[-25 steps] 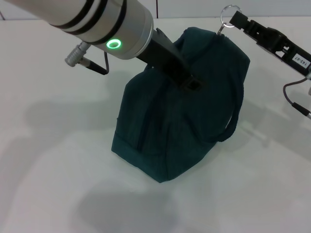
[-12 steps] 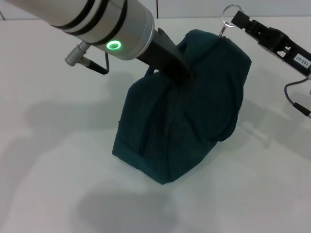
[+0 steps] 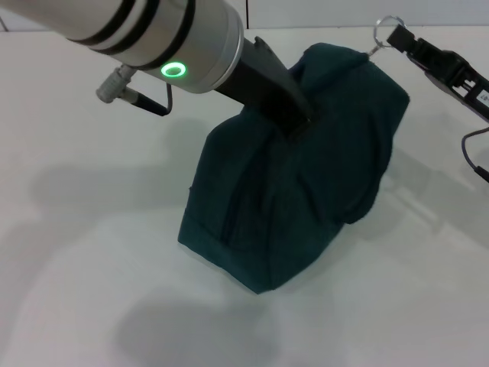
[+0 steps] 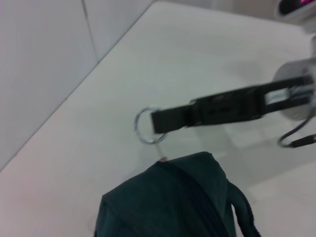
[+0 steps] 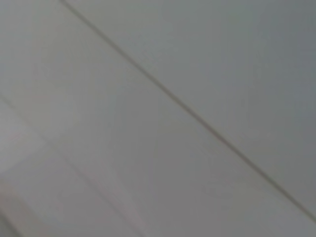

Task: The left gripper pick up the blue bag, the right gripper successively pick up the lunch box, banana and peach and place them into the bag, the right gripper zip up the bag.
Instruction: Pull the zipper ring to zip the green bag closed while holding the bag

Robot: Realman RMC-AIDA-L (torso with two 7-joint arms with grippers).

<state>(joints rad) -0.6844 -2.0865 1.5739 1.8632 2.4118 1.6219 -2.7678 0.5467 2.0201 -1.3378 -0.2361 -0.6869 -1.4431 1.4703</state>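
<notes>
The blue bag (image 3: 294, 176) stands on the white worktop (image 3: 92, 252), near its far edge, with bare surface around it on the near and left sides. The left end effector (image 3: 299, 122) is clamped on the bag's top. The right end effector (image 3: 397, 35) pinches the ring zip pull (image 3: 386, 26) at the bag's far upper corner. The left wrist view shows that pinch on the ring (image 4: 146, 125) close up; the right wrist view shows only pale blank surface.
</notes>
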